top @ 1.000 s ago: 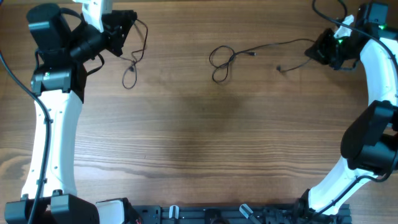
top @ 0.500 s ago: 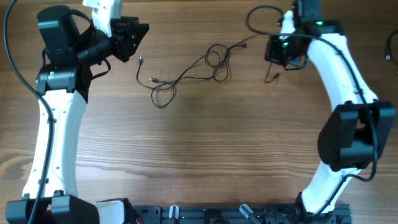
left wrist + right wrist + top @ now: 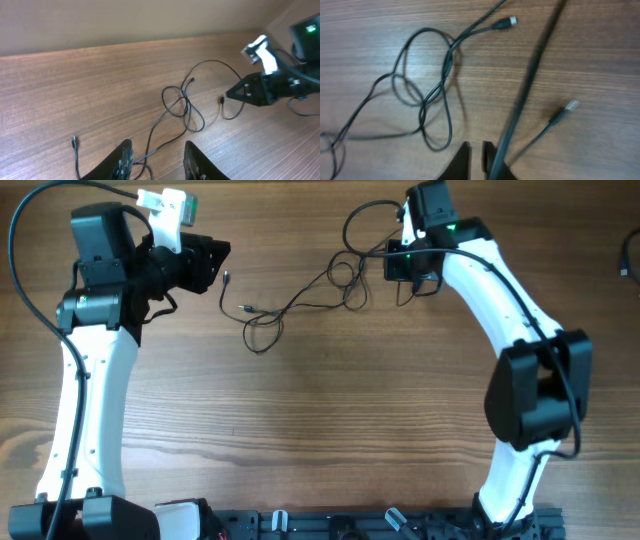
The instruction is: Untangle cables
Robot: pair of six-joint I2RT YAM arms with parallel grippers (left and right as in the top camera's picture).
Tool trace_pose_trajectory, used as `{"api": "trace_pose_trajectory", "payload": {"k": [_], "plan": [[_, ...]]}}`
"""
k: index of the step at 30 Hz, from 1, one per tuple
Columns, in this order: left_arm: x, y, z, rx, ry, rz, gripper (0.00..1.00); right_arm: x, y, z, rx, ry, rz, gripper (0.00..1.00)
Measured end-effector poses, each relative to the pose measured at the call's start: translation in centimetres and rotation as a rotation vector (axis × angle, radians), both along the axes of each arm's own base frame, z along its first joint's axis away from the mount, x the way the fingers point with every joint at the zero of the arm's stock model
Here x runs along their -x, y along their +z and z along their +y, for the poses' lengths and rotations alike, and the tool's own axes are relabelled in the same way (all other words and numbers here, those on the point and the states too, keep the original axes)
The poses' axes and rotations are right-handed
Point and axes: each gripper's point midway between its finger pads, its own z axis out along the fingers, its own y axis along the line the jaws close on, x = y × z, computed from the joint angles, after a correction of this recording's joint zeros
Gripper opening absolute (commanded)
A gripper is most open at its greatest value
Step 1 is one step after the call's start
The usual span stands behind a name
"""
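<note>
Cables lie at the upper centre of the bench, spread out but looped and crossed mid-length; untangling looks roughly half done. Left tool stands open, empty. Right tool, parted a crack, grips a cable near its end. The held cable crosses its view.

Even bright overhead light, soft shadows; right wrist view motion-blurred.
</note>
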Motion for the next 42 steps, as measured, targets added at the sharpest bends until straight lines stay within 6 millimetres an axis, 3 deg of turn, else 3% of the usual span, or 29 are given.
{"api": "trace_pose_trajectory", "payload": {"k": [2, 5, 9, 14, 19, 27, 30, 38, 42], "plan": [[0.2, -0.2, 0.0, 0.001, 0.0, 0.014, 0.34, -0.3, -1.4, 0.0, 0.003, -0.015, 0.015, 0.57], [0.5, -0.7, 0.0, 0.0, 0.004, 0.041, 0.34, -0.5, -2.9, 0.3, 0.01, -0.021, 0.03, 0.78], [0.7, -0.8, 0.0, 0.001, 0.003, 0.05, 0.34, -0.4, -3.2, 1.6, 0.012, -0.013, 0.025, 0.82], [0.8, -1.0, 0.0, 0.002, 0.004, 0.058, 0.34, 0.2, -4.3, 3.4, 0.038, 0.03, 0.033, 0.82], [1.1, -1.3, 0.0, 0.004, 0.004, 0.079, 0.34, 0.9, -6.8, 4.0, 0.086, 0.064, 0.071, 0.82], [1.5, -1.7, 0.0, -0.003, 0.0, 0.1, 0.34, 0.5, -7.6, 2.5, 0.176, 0.038, 0.061, 0.77], [1.6, -1.8, 0.0, -0.003, 0.0, 0.106, 0.34, 0.4, -7.6, 2.0, 0.2, 0.027, 0.053, 0.7], [1.9, -2.1, -0.1, -0.001, -0.001, 0.125, 0.34, 0.3, -7.6, 1.8, 0.215, 0.026, 0.048, 0.68], [2.1, -2.3, -0.1, -0.001, -0.001, 0.138, 0.34, 0.5, -8.5, 1.7, 0.219, 0.022, 0.067, 0.64]]}}
